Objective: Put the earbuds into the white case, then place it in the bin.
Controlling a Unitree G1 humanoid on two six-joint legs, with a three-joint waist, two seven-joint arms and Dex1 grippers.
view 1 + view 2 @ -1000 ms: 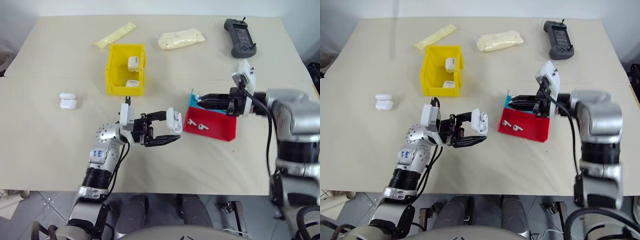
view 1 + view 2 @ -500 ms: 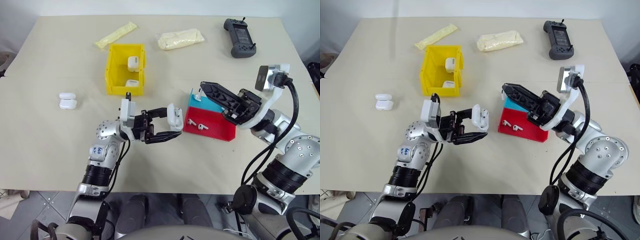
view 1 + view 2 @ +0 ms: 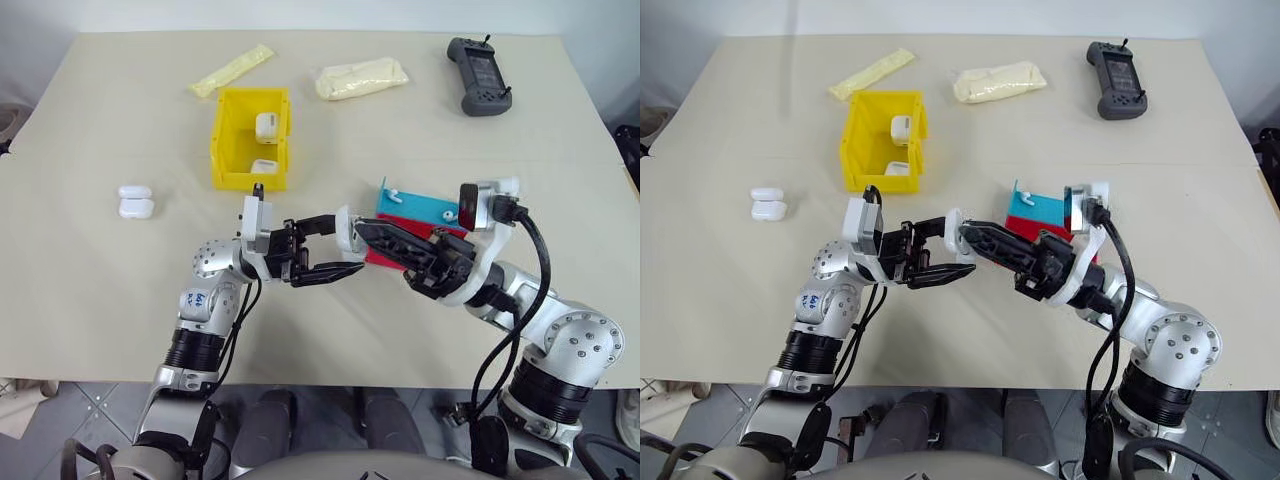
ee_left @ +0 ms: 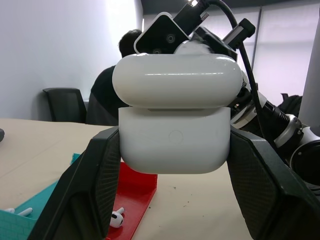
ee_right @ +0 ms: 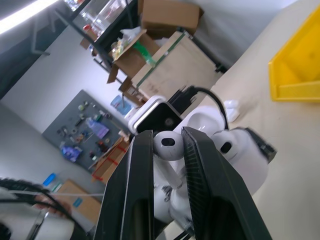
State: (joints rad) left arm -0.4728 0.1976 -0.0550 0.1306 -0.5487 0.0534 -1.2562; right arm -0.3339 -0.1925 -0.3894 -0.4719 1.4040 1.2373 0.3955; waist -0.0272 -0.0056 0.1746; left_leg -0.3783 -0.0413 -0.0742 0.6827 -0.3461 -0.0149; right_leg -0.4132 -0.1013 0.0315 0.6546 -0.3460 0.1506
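So, table (image 3: 120,300): my arms meet over its near middle, above bare surface.
Yellow bin (image 3: 251,137): stands behind my left arm, already holding two white cases; mine goes there last.
Red-and-blue tray (image 3: 425,212): just behind my right arm, a spare earbud on the blue part.
Left gripper (image 3: 335,247): clamped across the body of the white case (image 4: 174,145), lid flipped up, raised to meet my right hand, I judge.
Right gripper (image 3: 362,230): fingers (image 5: 139,200) pinching one earbud (image 5: 166,146) by its head, stem hanging between them.
Earbud versus case: at the open mouth; whether seated, I cannot tell.
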